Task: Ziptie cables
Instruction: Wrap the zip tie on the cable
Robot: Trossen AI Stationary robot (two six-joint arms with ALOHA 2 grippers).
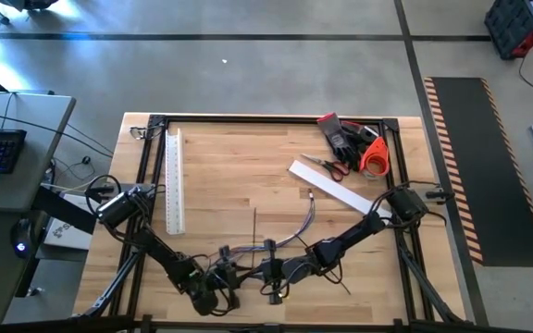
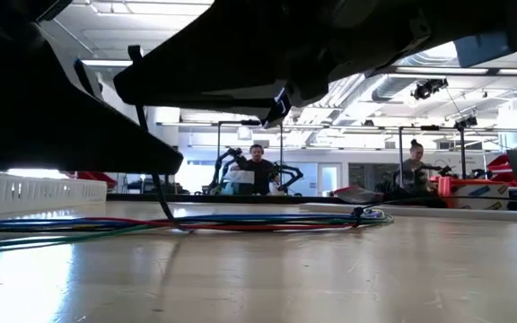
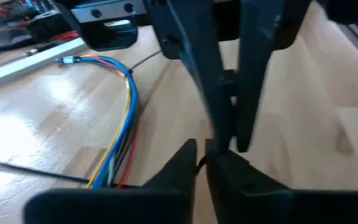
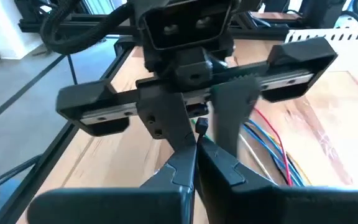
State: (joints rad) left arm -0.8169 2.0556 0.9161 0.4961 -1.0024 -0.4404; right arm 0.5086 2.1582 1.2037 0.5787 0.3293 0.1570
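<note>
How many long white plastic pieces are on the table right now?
2. A slotted duct lies along the left side; a flat white strip lies diagonally near the scissors. Nothing looks hidden.

Both arms reach inward low over the near table edge, the left gripper (image 1: 218, 280) and the right gripper (image 1: 268, 274) facing each other almost tip to tip, each with its fingers pressed together.

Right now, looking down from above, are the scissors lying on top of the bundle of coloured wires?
No. The scissors lie at the table's far right part beside the gloves, well apart from the cables nearer the front.
</note>
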